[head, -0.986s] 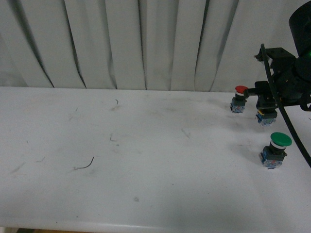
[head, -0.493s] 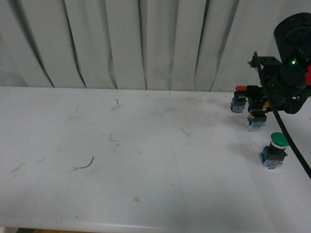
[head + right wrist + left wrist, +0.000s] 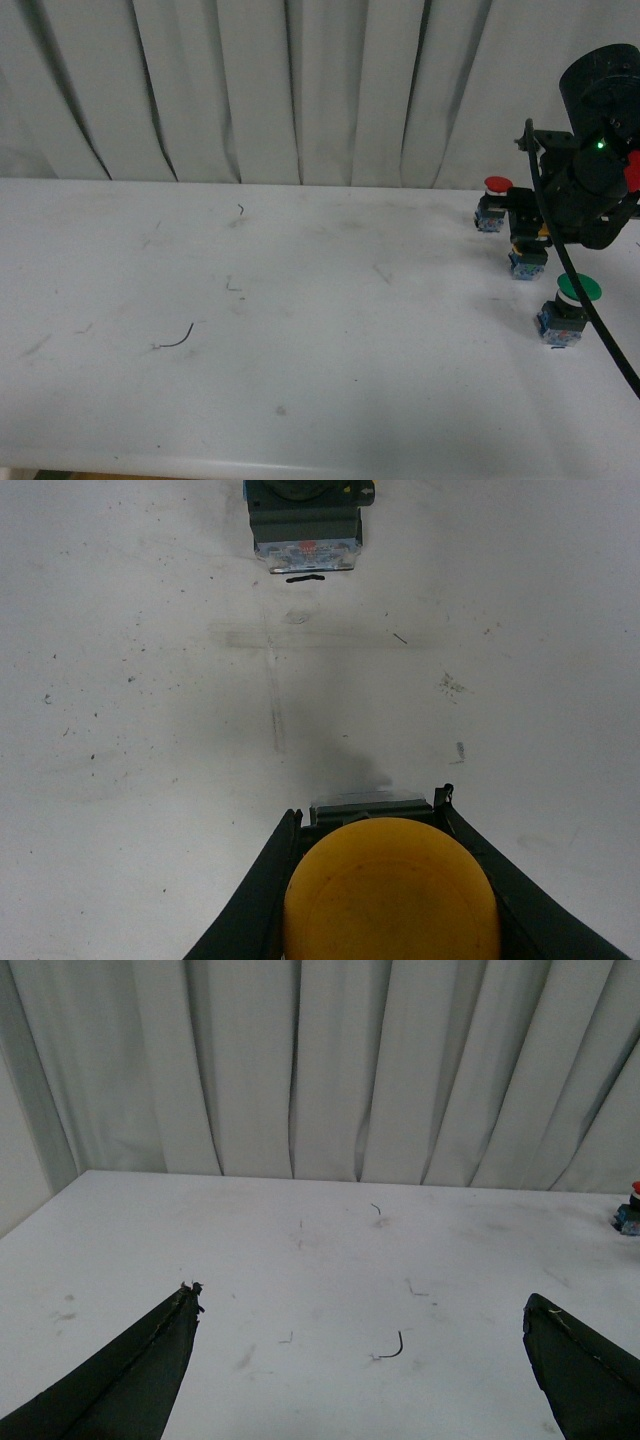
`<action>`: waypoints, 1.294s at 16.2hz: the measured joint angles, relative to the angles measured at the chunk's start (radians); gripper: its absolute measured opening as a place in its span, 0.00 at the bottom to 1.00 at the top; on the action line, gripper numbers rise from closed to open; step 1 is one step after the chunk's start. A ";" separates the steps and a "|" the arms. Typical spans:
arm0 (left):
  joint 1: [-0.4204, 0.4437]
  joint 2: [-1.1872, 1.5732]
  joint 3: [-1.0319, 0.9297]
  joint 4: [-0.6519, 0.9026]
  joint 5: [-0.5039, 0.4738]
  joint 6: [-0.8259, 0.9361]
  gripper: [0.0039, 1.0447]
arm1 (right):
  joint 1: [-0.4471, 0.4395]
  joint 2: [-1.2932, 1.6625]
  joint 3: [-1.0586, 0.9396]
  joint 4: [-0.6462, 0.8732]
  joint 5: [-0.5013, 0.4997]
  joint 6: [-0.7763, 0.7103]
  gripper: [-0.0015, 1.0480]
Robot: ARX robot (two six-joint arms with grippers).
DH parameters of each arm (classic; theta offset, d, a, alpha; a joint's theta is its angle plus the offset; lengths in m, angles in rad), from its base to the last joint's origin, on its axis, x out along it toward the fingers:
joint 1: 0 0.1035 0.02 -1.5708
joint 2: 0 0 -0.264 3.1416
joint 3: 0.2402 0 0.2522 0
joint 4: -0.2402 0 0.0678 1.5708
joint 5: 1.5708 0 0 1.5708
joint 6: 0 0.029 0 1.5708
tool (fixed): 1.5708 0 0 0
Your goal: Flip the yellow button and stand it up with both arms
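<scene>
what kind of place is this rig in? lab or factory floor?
Probably a lab-style robot test bench: a bare, scuffed white table, a pale curtain as backdrop, and only three loose props, the red button, yellow button and green button.

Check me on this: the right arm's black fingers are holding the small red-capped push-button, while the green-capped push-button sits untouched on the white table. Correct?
One detail is off. The right arm's black fingers hold the small yellow-orange-capped push-button, not the red-capped push-button; the right wrist view shows the yellow cap between them. The green-capped push-button does sit untouched on the white table.
</scene>
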 joint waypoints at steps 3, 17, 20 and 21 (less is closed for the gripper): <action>0.000 0.000 0.000 0.000 0.000 0.000 0.94 | 0.000 0.000 -0.002 0.008 0.007 -0.001 0.34; 0.000 0.000 0.000 0.000 0.000 0.000 0.94 | -0.002 0.003 -0.029 0.029 0.001 -0.001 0.88; 0.000 0.000 0.000 0.000 0.000 0.000 0.94 | -0.002 -0.019 -0.066 0.052 -0.013 -0.002 0.93; 0.000 0.000 0.000 0.000 0.000 0.000 0.94 | -0.003 -0.041 -0.087 0.066 -0.018 -0.005 0.94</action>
